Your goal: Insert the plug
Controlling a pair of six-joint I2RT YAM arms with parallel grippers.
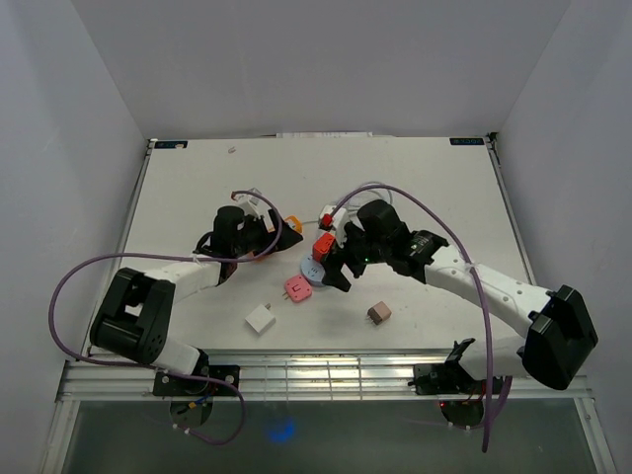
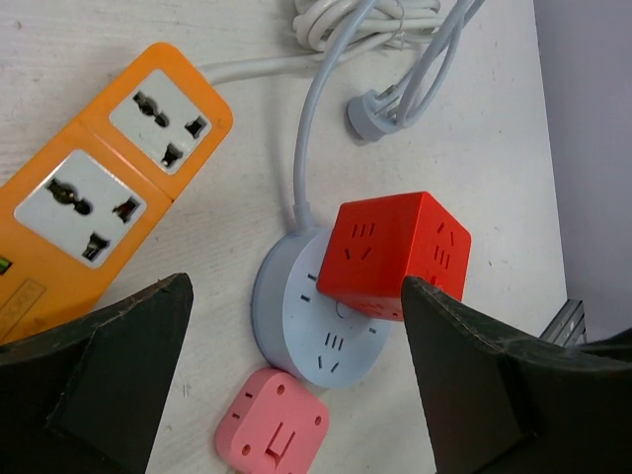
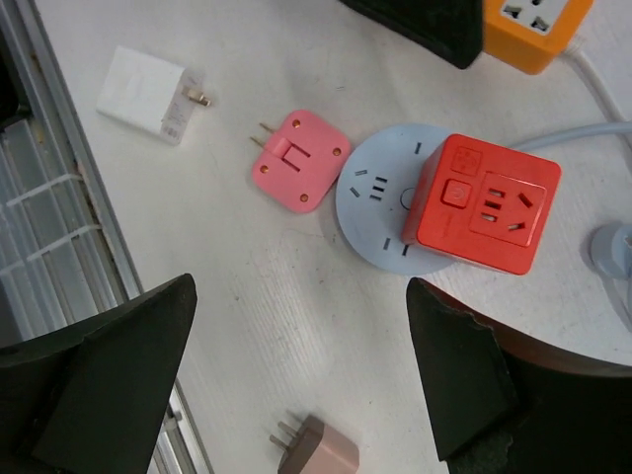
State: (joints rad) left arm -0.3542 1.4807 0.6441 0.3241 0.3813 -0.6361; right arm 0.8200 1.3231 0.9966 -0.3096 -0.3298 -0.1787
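Red cube plug [image 3: 484, 202] sits atop the round grey socket [image 3: 375, 202] mid-desk [image 1: 415, 178]; we cannot tell whether it is seated. Both wrist views show the orange power strip's [image 2: 109, 188] outlets. Both wrists catch the pink plug [image 3: 296, 163] just beside the socket. Only the right shows the white charger [image 3: 148, 94] and brown plug [image 3: 316, 449]. Left jaws and right jaws are spread, pinching nothing.

On my white counter [image 1: 415, 178] I see an orange power strip [image 2: 109, 178], a round blue socket [image 2: 306, 346] and a pink plug [image 3: 296, 163] mid-counter, with a white plug [image 3: 148, 94] and a brown plug [image 3: 316, 449] closer to the near edge.
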